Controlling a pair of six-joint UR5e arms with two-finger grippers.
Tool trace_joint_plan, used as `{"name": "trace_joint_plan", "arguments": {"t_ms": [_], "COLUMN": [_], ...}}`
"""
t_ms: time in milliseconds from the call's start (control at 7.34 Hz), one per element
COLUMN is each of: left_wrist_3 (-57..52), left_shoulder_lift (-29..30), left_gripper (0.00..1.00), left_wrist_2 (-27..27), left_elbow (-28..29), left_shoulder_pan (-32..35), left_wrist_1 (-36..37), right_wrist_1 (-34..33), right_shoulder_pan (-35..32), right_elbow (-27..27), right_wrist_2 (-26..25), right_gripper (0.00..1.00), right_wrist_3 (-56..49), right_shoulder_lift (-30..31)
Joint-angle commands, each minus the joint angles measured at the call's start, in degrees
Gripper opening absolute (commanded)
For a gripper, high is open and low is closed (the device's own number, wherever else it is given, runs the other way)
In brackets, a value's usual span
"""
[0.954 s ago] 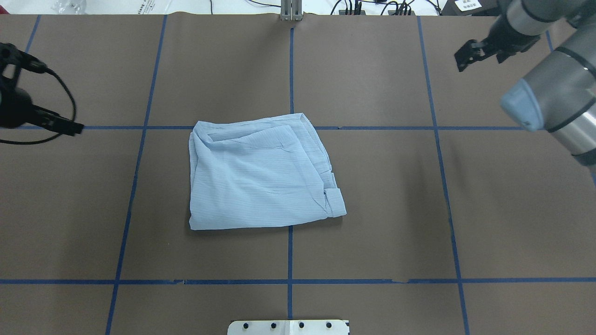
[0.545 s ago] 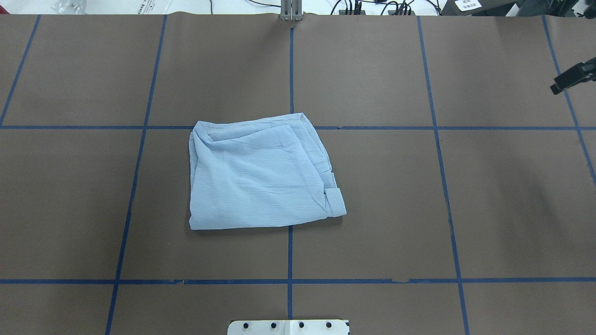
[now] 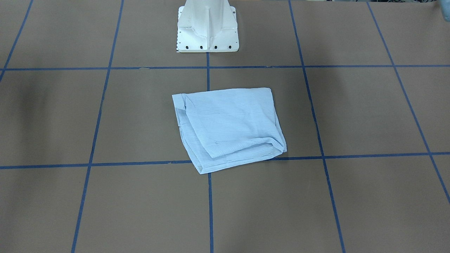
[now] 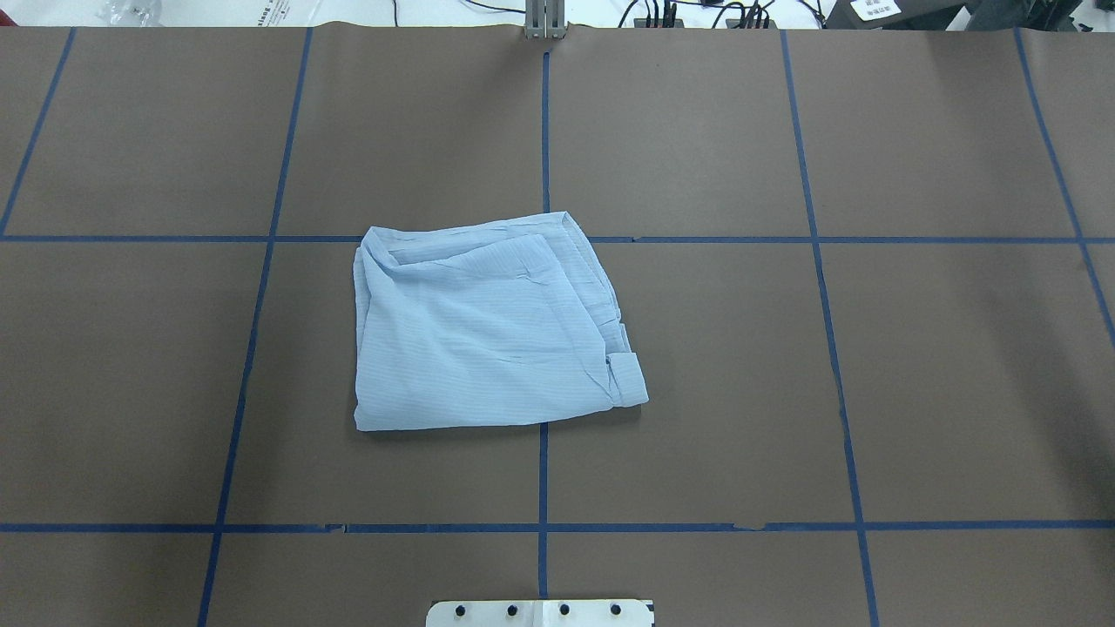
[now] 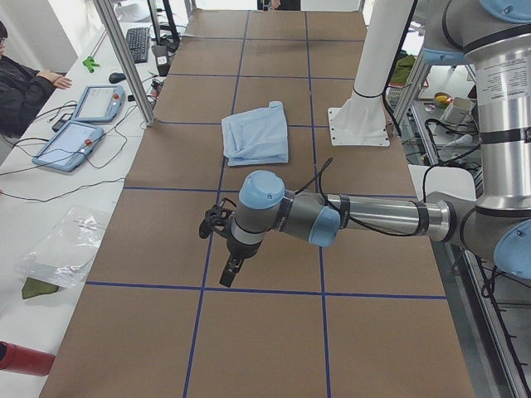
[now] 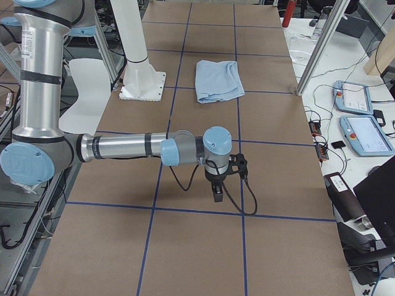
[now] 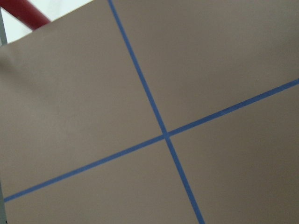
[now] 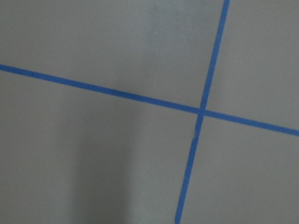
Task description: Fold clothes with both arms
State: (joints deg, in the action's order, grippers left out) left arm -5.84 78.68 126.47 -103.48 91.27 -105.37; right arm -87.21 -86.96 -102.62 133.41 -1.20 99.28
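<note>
Shirt (image 4: 479,335) lies folded, nearly square, cuff (image 4: 629,376) at its near-right corner.

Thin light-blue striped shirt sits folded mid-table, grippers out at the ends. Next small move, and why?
Probably nothing more than parking: the light-blue striped shirt lies as a compact folded rectangle, and the left gripper and right gripper hang over bare brown table, far from it. Only a cuff pokes out at one corner; tucking it seems optional.

The shirt (image 4: 488,335), light blue and finely striped, lies folded into a rough rectangle in the middle of the worktop (image 4: 740,348), a cuff (image 4: 629,376) at one corner. The left arm (image 5: 365,217) and right arm (image 6: 129,148) hang well above the table, well apart from it.
</note>
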Motion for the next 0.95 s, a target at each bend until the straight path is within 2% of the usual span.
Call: {"name": "trace_joint_plan", "arguments": {"t_ms": [0, 136, 273, 409, 545, 818], "left_wrist_3": [-0.57, -0.66, -0.83, -0.84, -0.23, -0.04], "left_shoulder_lift": [0.58, 0.85, 0.25, 0.24, 0.68, 0.59], "left_gripper": [1.0, 1.0, 1.0, 1.0, 1.0, 1.0], "left_wrist_2": [0.35, 0.44, 0.44, 0.53, 0.61, 0.88], "left_elbow": [0.65, -0.83, -2.15, -2.77, -2.52, -1.65], "left_shoulder_pan": [1.01, 1.01, 1.1, 1.1, 1.01, 1.01], "left_wrist_1": [6.44, 11.89, 13.33, 13.96, 13.96, 13.61], "right_wrist_1": [-0.67, -0.94, -0.86, -0.86, -0.86, -0.86], "right_shoulder_pan": [-3.12, -5.31, -5.76, -4.29, -2.36, -2.16], "right_elbow": [-0.92, -1.7, -4.06, -4.34, -4.35, -3.56], "right_wrist_2": [2.36, 3.42, 2.56, 1.42, -2.5, -1.84], "right_gripper": [1.0, 1.0, 1.0, 1.0, 1.0, 1.0], "right_wrist_3": [-0.11, -0.11, -0.2, -0.38, -0.46, -0.29], "right_shoulder_lift": [3.54, 3.9, 5.64, 5.83, 5.66, 6.18]}}
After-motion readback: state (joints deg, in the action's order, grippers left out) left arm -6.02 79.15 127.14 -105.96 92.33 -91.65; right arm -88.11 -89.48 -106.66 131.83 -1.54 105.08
